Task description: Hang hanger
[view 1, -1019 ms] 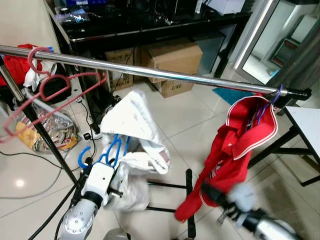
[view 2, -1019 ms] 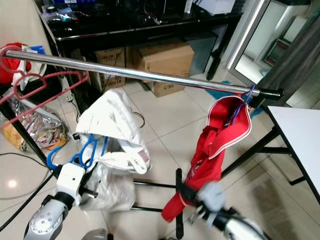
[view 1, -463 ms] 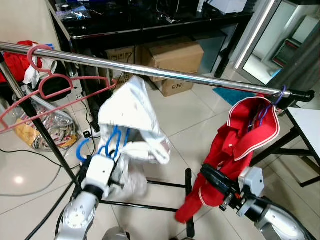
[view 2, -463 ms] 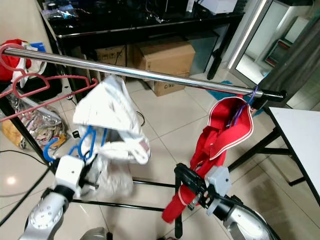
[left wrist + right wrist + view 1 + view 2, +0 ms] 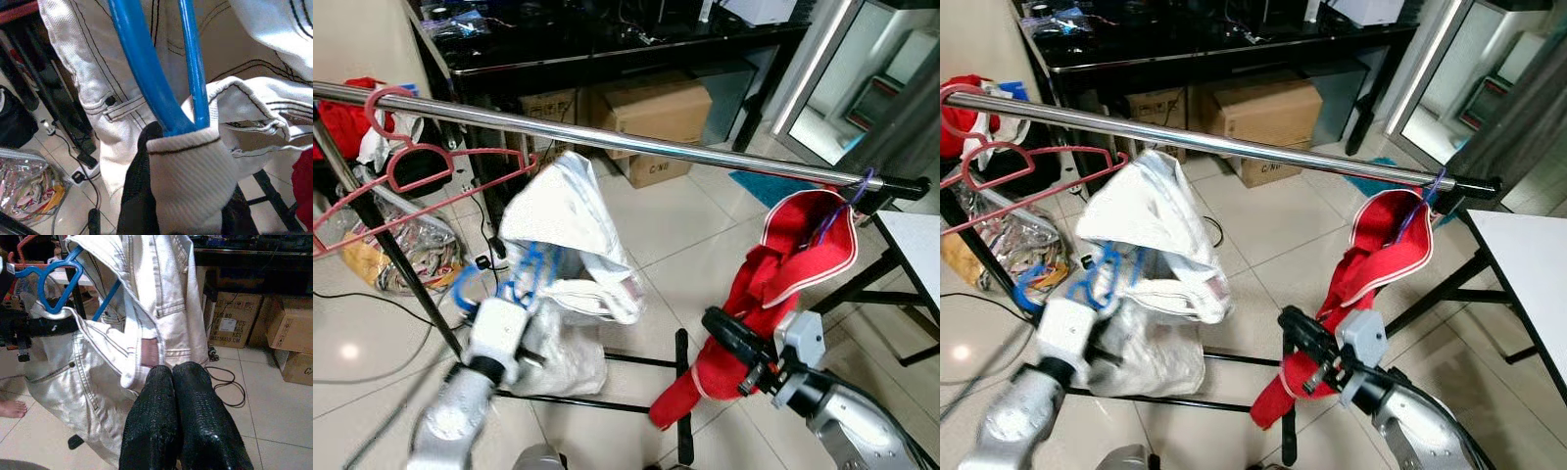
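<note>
**Blue hanger held low — the rail lies above and ahead of it**

At the far left of the chrome rail (image 5: 636, 144), an empty pink hanger (image 5: 406, 181) is hooked on and hangs tilted. Just right of it and lower down, the left gripper (image 5: 514, 318) is clamped on the blue hanger (image 5: 524, 279) near its neck; the left wrist view shows the blue bars running straight out from between the padded fingers (image 5: 183, 178). A white denim garment (image 5: 570, 245) is draped over that hanger, bunched and sagging toward the tiled floor.

The relation that matters: the blue hook sits well under the rail, on the robot's side of it, while the rail's long axis runs left to right across the view, sloping slightly down to the right. The left arm is plainly the nearer one and already has the load, so the hook most likely has to rise up past the bar and then drop over it — into the bare stretch between the pink hanger and the far-right garment.

Further right, the right gripper (image 5: 734, 343) has its two black fingers pressed together on nothing, pointing toward the white garment. It sits just beside the lower folds of a red jacket (image 5: 783, 274), which hangs from a purple hanger (image 5: 842, 201) at the rail's right end.
</note>
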Robot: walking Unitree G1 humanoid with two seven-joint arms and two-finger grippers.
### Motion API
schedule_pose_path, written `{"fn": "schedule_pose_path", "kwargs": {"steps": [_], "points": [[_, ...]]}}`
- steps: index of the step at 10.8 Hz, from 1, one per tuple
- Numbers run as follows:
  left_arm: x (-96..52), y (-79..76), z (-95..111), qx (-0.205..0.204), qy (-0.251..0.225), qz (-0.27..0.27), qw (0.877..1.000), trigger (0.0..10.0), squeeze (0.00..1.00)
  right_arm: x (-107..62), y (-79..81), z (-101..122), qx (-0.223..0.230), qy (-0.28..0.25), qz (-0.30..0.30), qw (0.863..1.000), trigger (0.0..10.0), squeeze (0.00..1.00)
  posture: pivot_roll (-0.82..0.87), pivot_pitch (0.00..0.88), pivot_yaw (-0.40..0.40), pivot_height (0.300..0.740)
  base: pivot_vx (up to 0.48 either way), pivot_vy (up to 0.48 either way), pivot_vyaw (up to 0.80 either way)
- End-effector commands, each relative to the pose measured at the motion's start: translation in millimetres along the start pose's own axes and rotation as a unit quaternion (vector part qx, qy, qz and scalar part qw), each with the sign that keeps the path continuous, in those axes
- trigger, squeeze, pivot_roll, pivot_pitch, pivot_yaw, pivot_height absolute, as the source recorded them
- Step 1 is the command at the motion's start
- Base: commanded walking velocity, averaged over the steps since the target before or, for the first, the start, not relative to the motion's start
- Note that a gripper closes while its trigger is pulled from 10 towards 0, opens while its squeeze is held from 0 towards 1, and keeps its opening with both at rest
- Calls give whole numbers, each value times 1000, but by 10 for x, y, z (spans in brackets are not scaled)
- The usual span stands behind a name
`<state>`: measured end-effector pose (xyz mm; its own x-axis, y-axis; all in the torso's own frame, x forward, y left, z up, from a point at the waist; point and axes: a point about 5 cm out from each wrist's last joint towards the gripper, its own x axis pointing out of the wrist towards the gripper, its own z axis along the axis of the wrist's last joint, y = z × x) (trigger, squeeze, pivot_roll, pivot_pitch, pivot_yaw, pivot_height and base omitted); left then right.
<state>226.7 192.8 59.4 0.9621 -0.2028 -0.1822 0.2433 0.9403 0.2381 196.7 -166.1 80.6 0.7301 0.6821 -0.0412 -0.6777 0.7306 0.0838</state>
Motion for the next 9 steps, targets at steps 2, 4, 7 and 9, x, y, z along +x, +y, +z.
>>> {"fn": "schedule_pose_path", "kwargs": {"steps": [2, 4, 7, 9], "points": [[93, 91, 213, 3, -30, -42, 999, 10000, 0, 79, -12, 115, -16, -8, 2, 1000, 10000, 0, 235, 60, -109, 740, 0, 0, 0], [116, 134, 165, 2, 6, -104, 995, 10000, 0, 182, -17, 261, -28, -17, 6, 999, 10000, 0, 227, 65, -111, 740, 0, 0, 0], [151, 208, 215, -3, 17, -136, 991, 10000, 0, 259, -39, 394, -44, -26, 8, 999, 10000, 0, 220, 71, -116, 740, 0, 0, 0], [156, 304, 293, 8, 13, -142, 990, 10000, 0, 297, -56, 447, -52, -31, 10, 998, 10000, 0, 223, 72, -121, 740, 0, 0, 0]]}}
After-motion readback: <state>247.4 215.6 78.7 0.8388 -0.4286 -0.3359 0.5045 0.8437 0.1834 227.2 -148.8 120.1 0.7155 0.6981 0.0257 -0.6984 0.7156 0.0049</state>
